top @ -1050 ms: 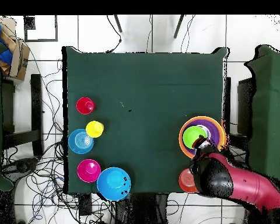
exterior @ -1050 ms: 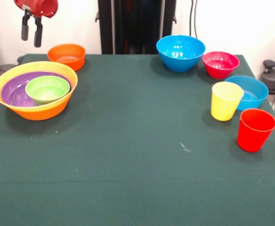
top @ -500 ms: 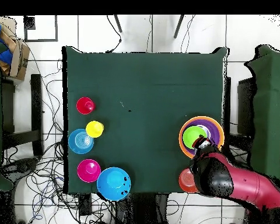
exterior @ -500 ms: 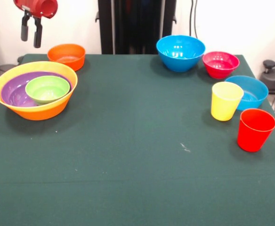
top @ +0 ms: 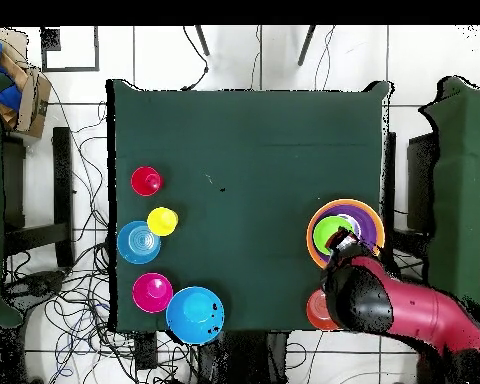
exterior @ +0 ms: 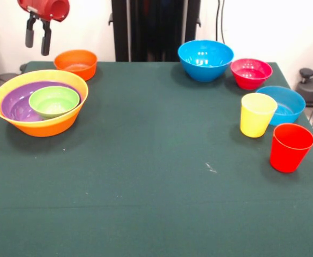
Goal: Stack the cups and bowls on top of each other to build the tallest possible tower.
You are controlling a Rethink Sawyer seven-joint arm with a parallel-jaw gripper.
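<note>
Front view: gripper (exterior: pixel 38 43) hangs empty, fingers apart, above worktop's corner, betw. orange bowl (exterior: pixel 76 63) and tower (exterior: pixel 40 101). Next, prob. move right, toward the blue bowl, staying high.

Front view: low, close across the desk (exterior: pixel 156 214), facing the arm. Overhead: high, straight down, sharing the whole desk.

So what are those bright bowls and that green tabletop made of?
The bowls, like the blue bowl, look like glossy moulded plastic: light glints off its inside. The table seems covered in matte dark green cloth or felt, showing no shine, though that is a guess.
</note>
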